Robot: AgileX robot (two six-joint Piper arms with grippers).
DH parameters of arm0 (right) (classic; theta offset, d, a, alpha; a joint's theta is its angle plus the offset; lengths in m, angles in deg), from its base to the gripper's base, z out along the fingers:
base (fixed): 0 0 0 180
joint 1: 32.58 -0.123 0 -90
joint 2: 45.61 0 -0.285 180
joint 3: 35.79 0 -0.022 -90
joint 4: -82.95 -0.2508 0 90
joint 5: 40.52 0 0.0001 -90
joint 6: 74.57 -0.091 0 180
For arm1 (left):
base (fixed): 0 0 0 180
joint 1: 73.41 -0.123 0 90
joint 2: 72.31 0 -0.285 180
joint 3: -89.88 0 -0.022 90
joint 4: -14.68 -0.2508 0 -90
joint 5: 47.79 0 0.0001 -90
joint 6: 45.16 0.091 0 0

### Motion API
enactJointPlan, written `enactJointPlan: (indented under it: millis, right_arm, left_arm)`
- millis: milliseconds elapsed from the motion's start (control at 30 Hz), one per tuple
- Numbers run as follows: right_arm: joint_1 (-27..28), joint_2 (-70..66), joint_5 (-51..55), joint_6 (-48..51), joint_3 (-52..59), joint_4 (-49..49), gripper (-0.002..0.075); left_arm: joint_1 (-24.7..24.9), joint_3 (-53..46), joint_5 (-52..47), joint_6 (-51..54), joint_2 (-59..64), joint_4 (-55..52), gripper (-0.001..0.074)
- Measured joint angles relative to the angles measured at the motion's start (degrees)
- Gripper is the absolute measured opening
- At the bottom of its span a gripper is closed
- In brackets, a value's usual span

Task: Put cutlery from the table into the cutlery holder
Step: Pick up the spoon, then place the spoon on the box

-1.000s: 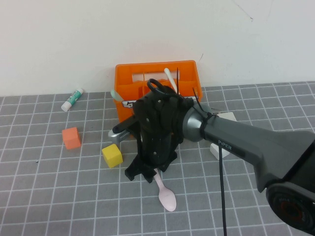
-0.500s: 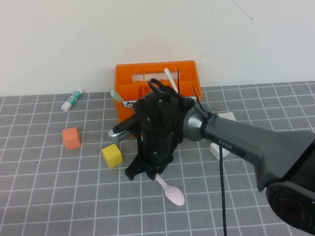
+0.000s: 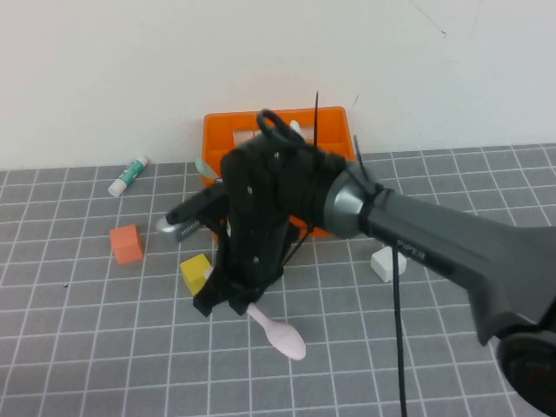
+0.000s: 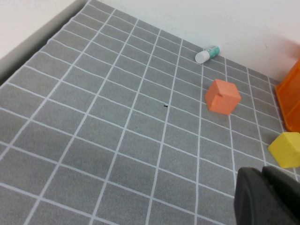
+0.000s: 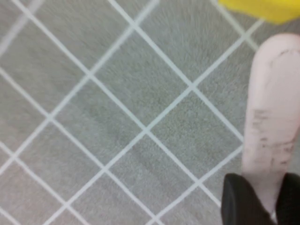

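My right gripper point(image 3: 230, 304) is shut on the handle of the pale pink spoon point(image 3: 278, 334) and holds it just above the grey tiled table point(image 3: 87, 347), in front of the orange cutlery holder point(image 3: 330, 122). In the right wrist view the spoon point(image 5: 274, 108) runs out from between the fingers of the right gripper point(image 5: 262, 201). A cream-white knife point(image 3: 295, 129) and a mint-green spoon point(image 3: 201, 165) stand in the holder, mostly hidden by the arm. My left gripper point(image 4: 265, 197) is shut and empty, raised over the table at the left, out of the high view.
A yellow cube point(image 3: 195, 272) lies right beside the right gripper. An orange cube point(image 3: 127, 244) and a white-and-green tube point(image 3: 128, 175) lie to the left. A small white block point(image 3: 384, 263) sits to the right. The wall is close behind the holder.
My right gripper has swung left with the pink spoon, now over the yellow cube's near side. The spoon's bowl moved left with it.
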State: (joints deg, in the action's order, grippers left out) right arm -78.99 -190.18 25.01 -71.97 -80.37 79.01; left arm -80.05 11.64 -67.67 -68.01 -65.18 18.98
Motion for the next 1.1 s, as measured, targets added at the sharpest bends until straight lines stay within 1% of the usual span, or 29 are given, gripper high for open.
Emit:
enactJointPlan:
  millis: [267, 467, 633, 1100]
  right_arm:
    - [-1.11, 6.05, -0.56, 0.13, 0.0, 3.55, 0.0148]
    - [-1.11, 10.22, -4.61, -0.71, 0.0, 7.89, 0.0148]
    - [0.42, 11.58, -10.53, -1.04, 0.0, 9.08, 0.0148]
    - [3.02, 11.61, -32.37, -1.04, 0.0, 9.57, 0.0148]
  left_arm:
    - [0.0, 0.0, 0.0, 0.0, 0.0, 0.0, -0.0001]
    - [0.0, 0.0, 0.0, 0.0, 0.0, 0.0, -0.0001]
    - [0.0, 0.0, 0.0, 0.08, 0.0, 0.0, -0.0001]
    - [0.0, 0.0, 0.0, 0.08, 0.0, 0.0, -0.0001]
